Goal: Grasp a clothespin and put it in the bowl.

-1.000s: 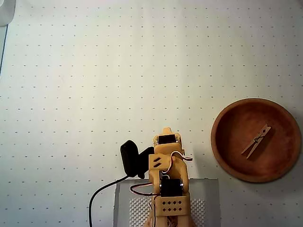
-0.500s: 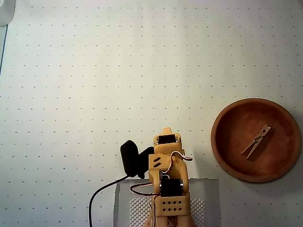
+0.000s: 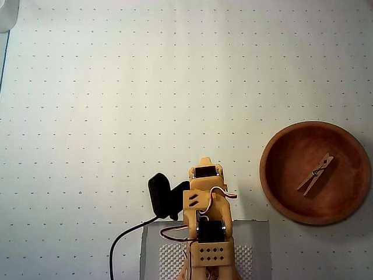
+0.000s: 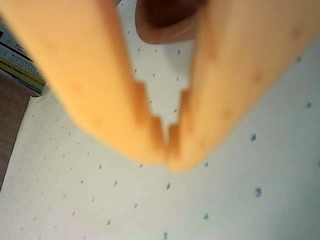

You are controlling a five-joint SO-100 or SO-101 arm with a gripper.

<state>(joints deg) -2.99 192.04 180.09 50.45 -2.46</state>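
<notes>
clothespin (image 3: 315, 174) lies diag inside wooden bowl (image 3: 274, 185), near right edge of dotted mat (image 3: 116, 87). gripper (image 4: 167, 150) tips pinched together, nothing between, arm folded at bottom edge. task looks done; risk: arm swinging right, bumping bowl, spilling pin.

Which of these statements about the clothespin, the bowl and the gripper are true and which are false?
1. The clothespin lies inside the bowl. True.
2. In the wrist view the gripper holds a clothespin. False: its fingertips meet with nothing between them.
3. In the overhead view the bowl is to the right of the arm. True.
4. A second clothespin lies on the dotted mat. False: only the one in the bowl shows.
5. The bowl is tipped on its side. False: it sits flat, opening up.
</notes>
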